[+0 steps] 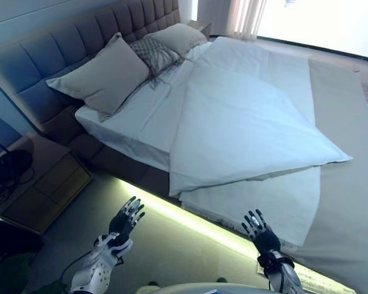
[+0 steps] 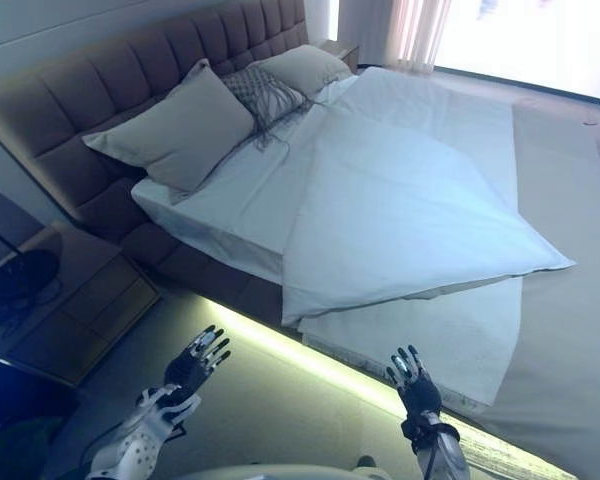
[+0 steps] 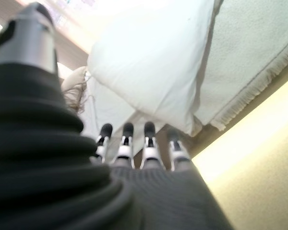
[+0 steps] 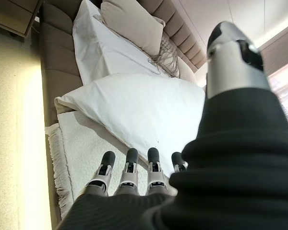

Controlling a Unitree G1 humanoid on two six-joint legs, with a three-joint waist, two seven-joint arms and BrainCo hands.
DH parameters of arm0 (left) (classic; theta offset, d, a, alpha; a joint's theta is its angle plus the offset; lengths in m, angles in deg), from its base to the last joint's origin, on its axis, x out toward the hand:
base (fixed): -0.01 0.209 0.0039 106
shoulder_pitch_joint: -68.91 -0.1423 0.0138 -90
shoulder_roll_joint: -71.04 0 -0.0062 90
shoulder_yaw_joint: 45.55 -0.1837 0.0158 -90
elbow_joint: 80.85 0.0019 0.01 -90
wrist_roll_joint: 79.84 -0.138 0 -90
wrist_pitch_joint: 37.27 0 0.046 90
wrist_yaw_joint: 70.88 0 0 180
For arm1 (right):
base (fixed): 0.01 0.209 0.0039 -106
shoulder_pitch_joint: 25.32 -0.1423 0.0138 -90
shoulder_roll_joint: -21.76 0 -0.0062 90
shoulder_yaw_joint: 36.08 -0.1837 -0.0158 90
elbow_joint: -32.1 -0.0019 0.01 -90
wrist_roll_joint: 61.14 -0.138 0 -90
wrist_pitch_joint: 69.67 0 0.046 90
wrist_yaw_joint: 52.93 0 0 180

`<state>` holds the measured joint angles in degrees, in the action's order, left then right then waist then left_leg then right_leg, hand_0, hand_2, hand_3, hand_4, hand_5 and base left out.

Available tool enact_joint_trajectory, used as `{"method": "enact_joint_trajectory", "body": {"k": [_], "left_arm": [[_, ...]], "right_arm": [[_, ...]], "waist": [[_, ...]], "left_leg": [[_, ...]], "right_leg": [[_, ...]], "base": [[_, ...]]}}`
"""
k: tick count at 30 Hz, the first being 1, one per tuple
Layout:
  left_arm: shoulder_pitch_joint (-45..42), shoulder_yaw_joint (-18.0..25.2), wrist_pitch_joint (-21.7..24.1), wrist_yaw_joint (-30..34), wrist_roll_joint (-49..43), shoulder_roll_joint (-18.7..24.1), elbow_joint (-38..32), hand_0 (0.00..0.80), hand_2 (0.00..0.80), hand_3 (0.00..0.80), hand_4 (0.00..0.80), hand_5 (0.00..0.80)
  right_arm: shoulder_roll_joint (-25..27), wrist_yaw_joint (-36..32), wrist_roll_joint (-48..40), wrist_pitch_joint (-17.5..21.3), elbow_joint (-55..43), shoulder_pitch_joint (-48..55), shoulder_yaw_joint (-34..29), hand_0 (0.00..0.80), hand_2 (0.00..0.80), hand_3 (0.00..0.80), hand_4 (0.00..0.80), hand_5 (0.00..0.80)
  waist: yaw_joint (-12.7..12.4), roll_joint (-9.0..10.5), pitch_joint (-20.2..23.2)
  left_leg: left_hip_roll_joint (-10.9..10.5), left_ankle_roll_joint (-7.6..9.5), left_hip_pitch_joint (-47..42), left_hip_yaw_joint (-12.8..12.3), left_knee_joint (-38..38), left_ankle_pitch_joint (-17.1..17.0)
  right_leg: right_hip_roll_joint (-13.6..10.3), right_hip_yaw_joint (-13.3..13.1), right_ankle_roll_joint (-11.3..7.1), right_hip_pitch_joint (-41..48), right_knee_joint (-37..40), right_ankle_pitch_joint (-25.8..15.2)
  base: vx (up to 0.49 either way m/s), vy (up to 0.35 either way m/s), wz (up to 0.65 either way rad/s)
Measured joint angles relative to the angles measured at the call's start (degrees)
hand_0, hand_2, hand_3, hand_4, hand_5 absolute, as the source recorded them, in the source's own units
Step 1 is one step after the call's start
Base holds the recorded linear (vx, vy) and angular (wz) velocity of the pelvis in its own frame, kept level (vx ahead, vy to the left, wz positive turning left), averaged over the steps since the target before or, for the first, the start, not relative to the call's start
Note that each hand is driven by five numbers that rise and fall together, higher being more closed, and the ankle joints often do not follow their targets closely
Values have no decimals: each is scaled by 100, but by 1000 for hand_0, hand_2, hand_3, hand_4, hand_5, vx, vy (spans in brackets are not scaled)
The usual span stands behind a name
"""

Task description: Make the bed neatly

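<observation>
Fingers of the left hand [image 1: 124,222] are straight and spread, holding nothing, raised over the floor [image 1: 172,251] short of the bed's near side edge; its own wrist view shows the fingertips [image 3: 127,130] in a row pointing at the hanging bedding without touching it. Over to the right, the right hand [image 1: 261,233] is likewise spread and empty, its fingertips [image 4: 130,155] close to the fringed edge of the white blanket [image 1: 276,202] that drapes over the bed's near side, though no contact shows. Beyond both hands runs a strip of warm light [image 1: 190,220] under the bed frame [image 1: 119,164]. On the bed [image 2: 180,250], a white duvet [image 1: 245,128] lies skewed across the middle, 1 corner hanging past the near side edge between the hands and another pointing toward the foot end on the right, over the blanket. A beige cover [image 1: 349,184] runs along the foot end. The white sheet [image 1: 141,116] is bare toward the head corner. Against the padded headboard [image 1: 55,55] lean 3 pillows: 1 large beige pillow [image 1: 104,76] nearest the near side, 1 patterned pillow [image 1: 153,54] next to it, touching it, and 1 more beige pillow [image 1: 181,37] farther along. A wooden nightstand [image 1: 43,184] stands on the floor beside the head corner, with a dark round object [image 1: 9,166] on it.
</observation>
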<state>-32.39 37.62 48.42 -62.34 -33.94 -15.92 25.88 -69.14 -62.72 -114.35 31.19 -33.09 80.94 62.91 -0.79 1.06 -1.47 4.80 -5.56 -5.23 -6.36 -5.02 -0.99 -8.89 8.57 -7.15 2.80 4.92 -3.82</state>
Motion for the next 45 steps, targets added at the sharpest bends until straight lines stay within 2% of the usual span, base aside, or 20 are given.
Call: {"method": "enact_joint_trajectory", "body": {"k": [14,23,29,33,34,39,45], "left_arm": [[-16,-42,127,43,-14,7,1,0,0,0,0,0],[-392,-15,389,86,-7,-2,-34,0,0,0,0,0],[-658,-24,406,200,42,-3,-142,0,0,0,0,0],[-646,-26,516,190,119,-5,-142,0,0,0,0,0],[-621,-35,551,190,127,-19,-140,0,0,0,0,0],[-424,-43,571,144,231,-160,-100,0,0,0,0,0],[-447,200,439,39,220,-168,-186,0,0,0,0,0]], "right_arm": [[2,42,-39,0,2,-22,97,0,0,0,0,0],[31,260,-25,1,-2,51,92,0,0,0,0,0],[337,151,-25,-82,-147,326,80,0,0,0,0,0],[439,81,-41,-121,-147,303,71,0,0,0,0,0],[468,82,-54,-123,-143,240,96,0,0,0,0,0],[521,177,-100,-106,-129,50,103,0,0,0,0,0],[296,116,-35,-137,-231,230,66,0,0,0,0,0]], "waist": [[-9,10,50],[-21,-78,73],[-18,-186,0],[-28,-258,-41],[-72,-300,-104],[-174,-455,-265],[-146,-427,-261]], "left_leg": [[21,0,-5,4,-3,0],[66,-2,-24,-3,22,-1],[93,26,19,28,18,20],[135,-68,247,65,365,115],[126,-76,369,89,566,181],[70,-1,278,66,387,165],[-100,71,67,48,219,142]], "right_leg": [[14,11,3,10,20,1],[58,10,24,19,30,15],[81,13,15,-17,32,30],[115,9,61,-81,29,37],[135,2,85,-116,31,-2],[76,2,69,-101,20,-27],[-90,-3,-34,-51,-243,97]], "base": [[0,0,0],[26,-43,0],[-39,-26,1],[-11,8,-1],[-4,118,-3],[147,158,0],[172,161,2]]}}
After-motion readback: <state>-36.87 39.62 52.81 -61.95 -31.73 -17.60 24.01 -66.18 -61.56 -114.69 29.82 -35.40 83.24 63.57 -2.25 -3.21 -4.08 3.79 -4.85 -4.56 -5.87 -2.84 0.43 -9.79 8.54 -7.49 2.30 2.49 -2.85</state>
